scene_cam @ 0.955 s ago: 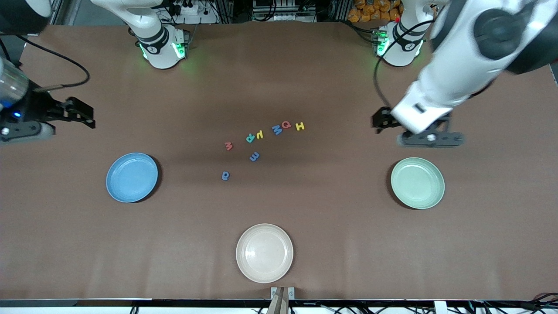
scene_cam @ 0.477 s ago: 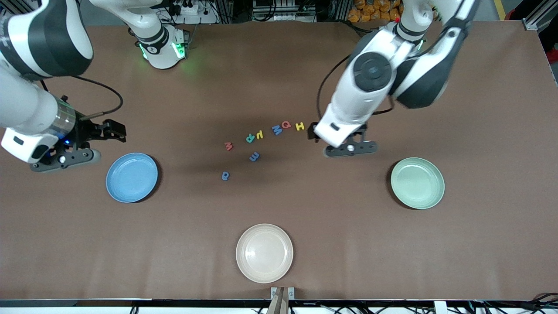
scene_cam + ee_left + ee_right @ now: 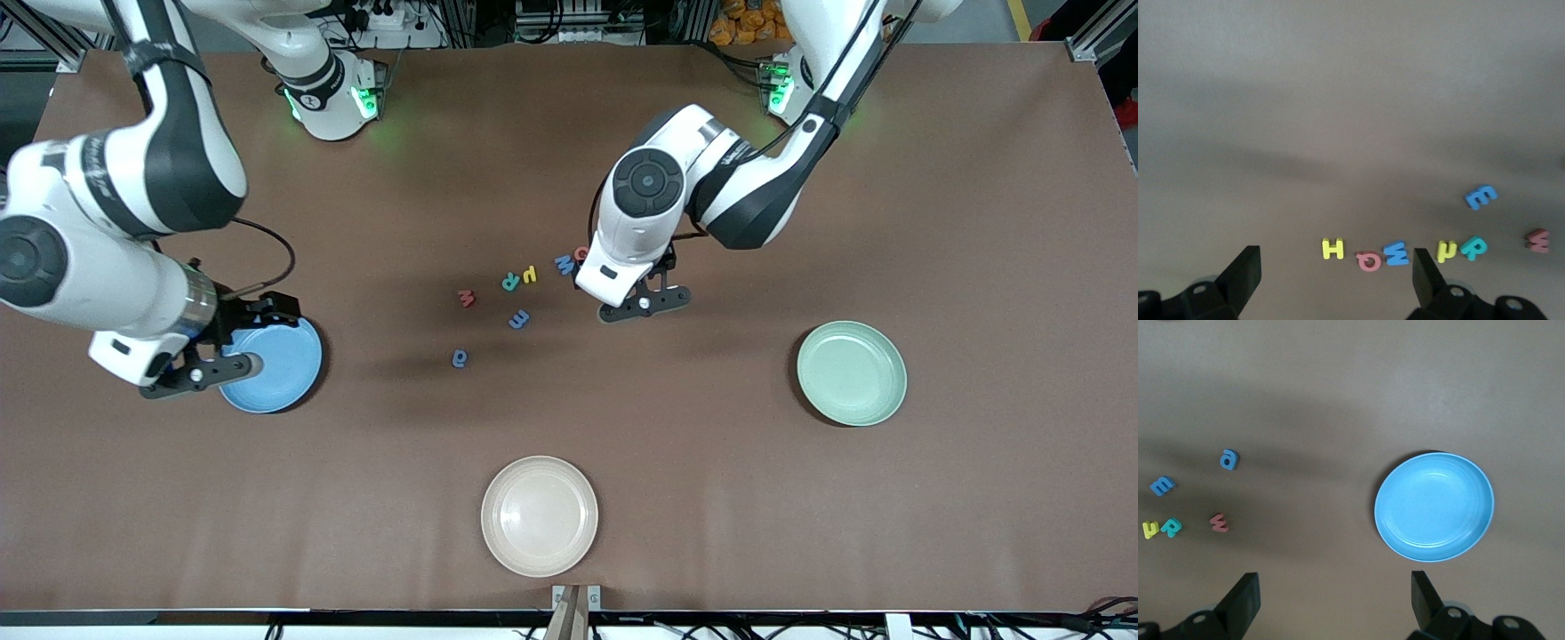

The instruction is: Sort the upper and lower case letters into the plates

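I see the letters [image 3: 520, 293] in a loose row mid-table, its long axis running between the arms' ends, between the blue plate [image 3: 283, 369] and the mint green plate [image 3: 852, 373]. Left gripper [image 3: 1331, 280] hangs spread over the yellow H [image 3: 1333, 249]. Right gripper [image 3: 1331, 600] hangs spread beside the blue plate's rim.

**Workspace surroundings, seen from the high front camera**

A wide table covered by a matte brown sheet [image 3: 933, 498] is shown, evenly lit from above, with soft shadows cast across its middle. A round cream-beige plate [image 3: 539, 516] is set near the edge closest to the camera, where a small metal bracket [image 3: 576, 597] is fixed. Along the farthest edge, black cables and power strips [image 3: 382, 18], aluminium framing [image 3: 1092, 36] and orange packets [image 3: 756, 20] are visible.
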You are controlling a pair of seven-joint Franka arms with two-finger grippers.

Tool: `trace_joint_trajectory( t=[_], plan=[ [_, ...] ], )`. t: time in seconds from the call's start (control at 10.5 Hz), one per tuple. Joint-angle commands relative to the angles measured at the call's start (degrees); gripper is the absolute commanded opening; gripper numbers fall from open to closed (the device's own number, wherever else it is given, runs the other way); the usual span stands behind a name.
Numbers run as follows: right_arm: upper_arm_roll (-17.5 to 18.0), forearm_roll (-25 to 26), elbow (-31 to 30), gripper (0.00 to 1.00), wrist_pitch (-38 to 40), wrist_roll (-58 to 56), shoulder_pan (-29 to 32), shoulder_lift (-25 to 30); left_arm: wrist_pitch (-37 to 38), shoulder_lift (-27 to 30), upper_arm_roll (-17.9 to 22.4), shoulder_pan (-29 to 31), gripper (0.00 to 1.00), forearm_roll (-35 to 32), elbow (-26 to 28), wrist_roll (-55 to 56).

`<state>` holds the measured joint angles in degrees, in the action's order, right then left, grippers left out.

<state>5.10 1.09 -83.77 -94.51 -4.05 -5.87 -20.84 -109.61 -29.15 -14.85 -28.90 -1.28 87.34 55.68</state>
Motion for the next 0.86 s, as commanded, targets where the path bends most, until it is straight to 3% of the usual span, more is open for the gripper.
trace_joint_trajectory(
  t=[0.0,0.19,0.48,0.76],
  plan=[
    [-0.35,-1.0,-0.07,1.0,-0.49,0.97,-0.81,-1.3,-3.74,3.65,0.18,0.6,1.0,-1.27,7.9,1.45],
    [-0.27,-1.09,-4.09,1.0,-2.51,2.99,-1.34,-0.69,-11.63,6.81,0.18,1.13,1.0,-1.27,17.11,1.45],
    [-0.27,-1.27,-8.77,1.0,-5.24,3.08,-1.25,0.63,-20.61,8.58,0.09,0.87,1.0,-1.18,26.79,2.67],
    [-0.18,-1.44,-16.04,1.0,-10.84,3.34,-1.95,3.43,-25.47,9.11,0.17,-2.64,1.0,-1.27,32.62,5.22]
  ],
)
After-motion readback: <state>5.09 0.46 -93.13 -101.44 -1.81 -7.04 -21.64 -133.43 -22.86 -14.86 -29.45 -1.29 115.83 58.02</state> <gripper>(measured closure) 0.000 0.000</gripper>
